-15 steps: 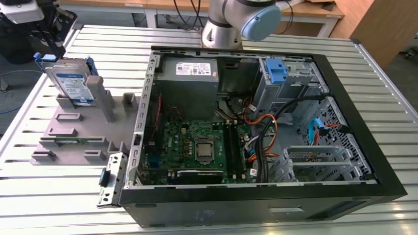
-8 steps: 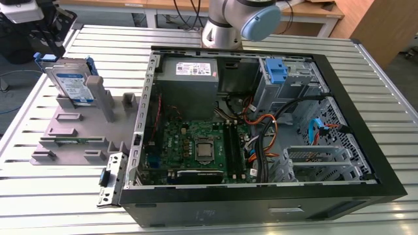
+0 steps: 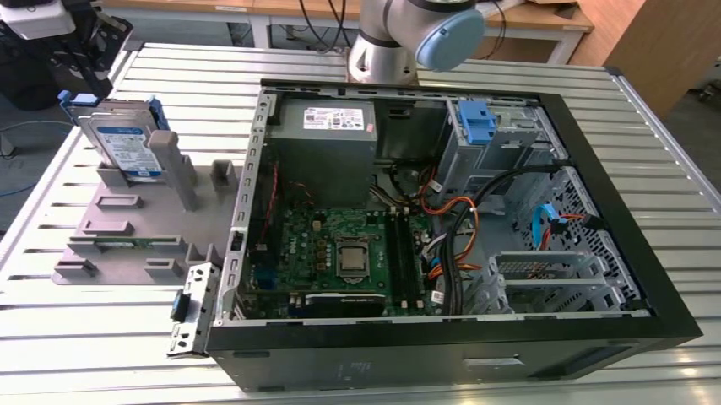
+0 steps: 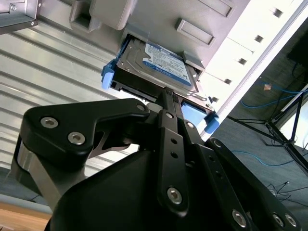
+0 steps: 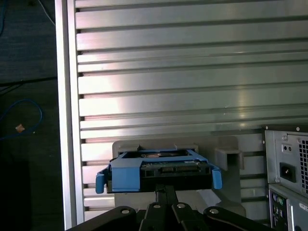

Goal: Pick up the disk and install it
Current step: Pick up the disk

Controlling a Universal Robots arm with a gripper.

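The disk [image 3: 121, 142] stands in its grey stand [image 3: 135, 229] at the exterior view's left, not yet lifted; the gripper [image 5: 166, 191] is closed, empty.

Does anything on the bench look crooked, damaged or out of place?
Nothing looks damaged or spilled. The disk stands on edge in the grey stand, leaning a little, outside the open computer case.
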